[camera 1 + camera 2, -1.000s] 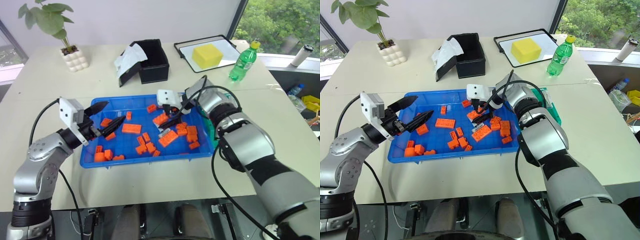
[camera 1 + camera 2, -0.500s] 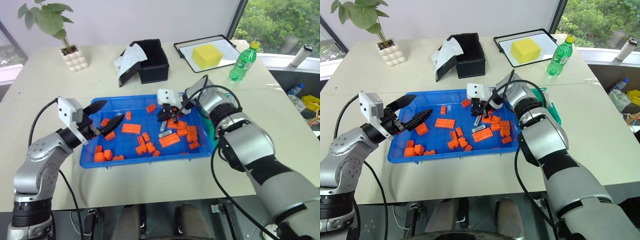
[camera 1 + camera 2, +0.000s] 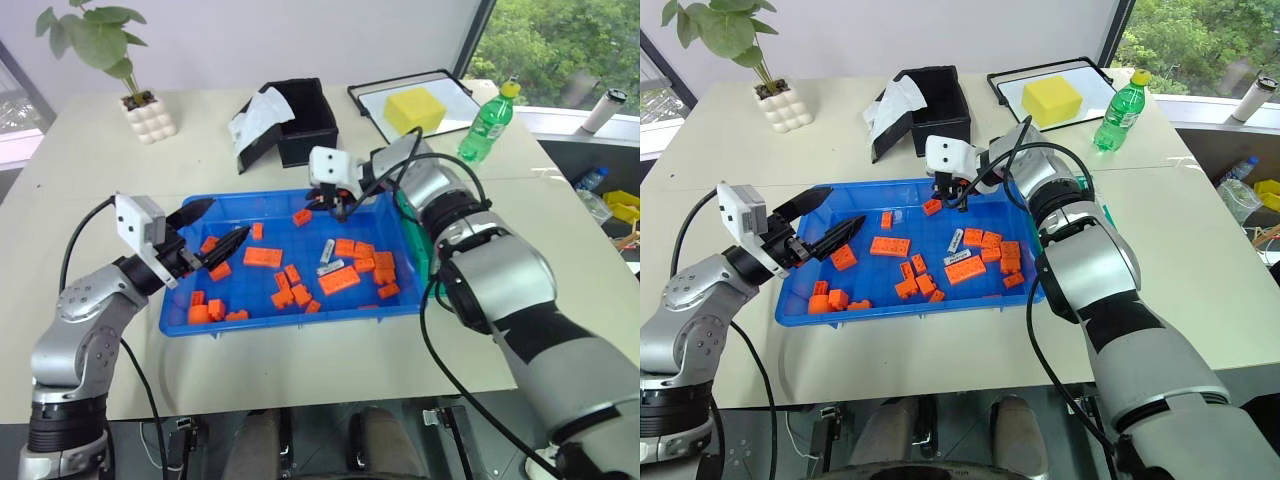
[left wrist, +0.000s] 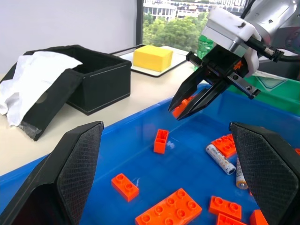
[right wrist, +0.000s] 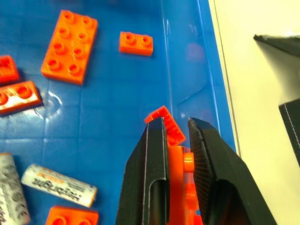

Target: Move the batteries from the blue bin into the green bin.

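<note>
Your right claw (image 5: 177,136) is pinching an orange block (image 5: 174,154), not a battery. The batteries (image 3: 330,267) are lying below it in the blue bin (image 3: 270,205), nearer this claw than your spread left claw (image 3: 222,240).

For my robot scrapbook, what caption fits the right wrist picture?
Right gripper shut on an orange block above the blue bin, batteries lying below.
</note>
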{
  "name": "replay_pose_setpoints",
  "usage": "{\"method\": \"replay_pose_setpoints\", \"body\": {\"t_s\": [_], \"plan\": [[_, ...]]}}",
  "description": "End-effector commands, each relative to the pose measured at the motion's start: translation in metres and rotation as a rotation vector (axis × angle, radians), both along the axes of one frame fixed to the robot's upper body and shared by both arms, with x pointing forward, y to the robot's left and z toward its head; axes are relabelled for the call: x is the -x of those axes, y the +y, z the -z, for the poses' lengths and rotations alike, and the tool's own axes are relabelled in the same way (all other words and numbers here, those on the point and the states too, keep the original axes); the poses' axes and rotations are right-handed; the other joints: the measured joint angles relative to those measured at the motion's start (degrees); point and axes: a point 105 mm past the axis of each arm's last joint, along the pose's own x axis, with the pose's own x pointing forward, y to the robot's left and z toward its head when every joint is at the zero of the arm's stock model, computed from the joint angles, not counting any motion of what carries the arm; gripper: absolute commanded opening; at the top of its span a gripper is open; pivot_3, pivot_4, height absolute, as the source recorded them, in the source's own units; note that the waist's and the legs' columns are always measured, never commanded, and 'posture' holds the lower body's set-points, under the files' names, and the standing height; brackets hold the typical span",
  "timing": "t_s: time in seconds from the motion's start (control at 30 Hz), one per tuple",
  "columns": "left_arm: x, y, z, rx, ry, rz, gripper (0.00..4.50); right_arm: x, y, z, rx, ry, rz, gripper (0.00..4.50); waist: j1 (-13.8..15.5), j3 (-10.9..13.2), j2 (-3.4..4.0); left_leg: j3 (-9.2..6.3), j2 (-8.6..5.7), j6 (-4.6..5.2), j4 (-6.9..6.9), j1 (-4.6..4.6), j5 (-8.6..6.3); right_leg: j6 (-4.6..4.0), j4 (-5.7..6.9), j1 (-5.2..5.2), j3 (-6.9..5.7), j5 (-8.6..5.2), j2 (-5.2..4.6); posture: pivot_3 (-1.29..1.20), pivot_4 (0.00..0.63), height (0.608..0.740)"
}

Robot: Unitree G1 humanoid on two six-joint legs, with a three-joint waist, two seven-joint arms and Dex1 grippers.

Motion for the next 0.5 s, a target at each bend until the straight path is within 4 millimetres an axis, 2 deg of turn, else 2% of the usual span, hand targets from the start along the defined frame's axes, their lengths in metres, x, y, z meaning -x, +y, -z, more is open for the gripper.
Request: {"method": "replay_pose_setpoints", "body": {"t_s": [0.03, 0.13, 0.23, 0.3, 0.37, 0.4, 0.47, 0.5], "plan": [[0.002, -0.001, -0.011, 0.002, -0.054, 0.005, 4.50, 0.010, 0.024, -0.019, -0.097, -0.006, -0.090, 0.17, -0.11, 0.00, 0.00, 0.01, 0.00, 0.00, -0.02, 0.00, 0.00, 0.00, 0.00, -0.01, 0.00, 0.00, 0.00, 0.00, 0.150, 0.732], [0.002, -0.002, -0.011, 0.006, -0.056, 0.003, 4.50, 0.013, 0.033, -0.014, -0.092, -0.029, -0.111, 0.17, -0.08, 0.00, 0.00, 0.00, 0.01, 0.00, -0.03, 0.00, 0.00, 0.00, 0.03, -0.02, 0.00, 0.00, 0.00, 0.00, 0.150, 0.732], [0.003, -0.002, -0.011, 0.010, -0.058, 0.000, 4.50, 0.010, 0.032, -0.003, -0.036, -0.077, -0.099, 0.17, 0.13, 0.00, 0.00, 0.00, 0.00, 0.00, -0.02, 0.00, 0.00, 0.00, 0.03, -0.01, 0.00, 0.00, 0.00, 0.00, 0.150, 0.732], [0.005, -0.001, -0.011, 0.012, -0.060, -0.007, 4.50, 0.008, 0.029, 0.002, -0.014, -0.082, -0.089, 1.20, 0.12, 0.00, 0.00, -0.01, -0.03, 0.00, 0.01, 0.00, 0.00, 0.00, 0.03, 0.01, -0.01, 0.00, -0.02, 0.00, 0.150, 0.732], [0.006, 0.001, -0.011, 0.013, -0.059, -0.017, 4.50, 0.008, 0.028, 0.004, -0.017, -0.075, -0.081, 1.96, 0.02, 0.00, 0.00, -0.01, -0.03, 0.00, 0.01, 0.00, 0.00, 0.00, 0.02, 0.01, 0.00, 0.00, -0.02, 0.00, 0.150, 0.732], [0.007, 0.002, -0.011, 0.013, -0.058, -0.021, 4.50, 0.008, 0.028, 0.004, -0.019, -0.075, -0.079, 2.52, -0.01, 0.00, 0.00, -0.01, -0.03, -0.01, 0.00, 0.00, 0.00, 0.00, 0.03, -0.01, 0.00, 0.00, -0.01, 0.00, 0.150, 0.732], [0.007, 0.003, -0.010, 0.015, -0.056, -0.024, 4.50, 0.007, 0.027, 0.004, -0.025, -0.079, -0.071, 3.27, -0.03, 0.00, 0.00, -0.01, -0.01, -0.01, -0.02, 0.00, 0.01, 0.00, 0.05, -0.03, 0.00, 0.00, -0.01, 0.00, 0.150, 0.732], [0.008, 0.003, -0.010, 0.015, -0.056, -0.025, 4.50, 0.007, 0.028, 0.003, -0.033, -0.082, -0.071, 3.79, -0.05, 0.00, 0.00, -0.01, 0.00, -0.02, -0.02, 0.00, 0.01, 0.00, 0.05, -0.04, 0.00, 0.00, -0.01, 0.00, 0.150, 0.732]]}}
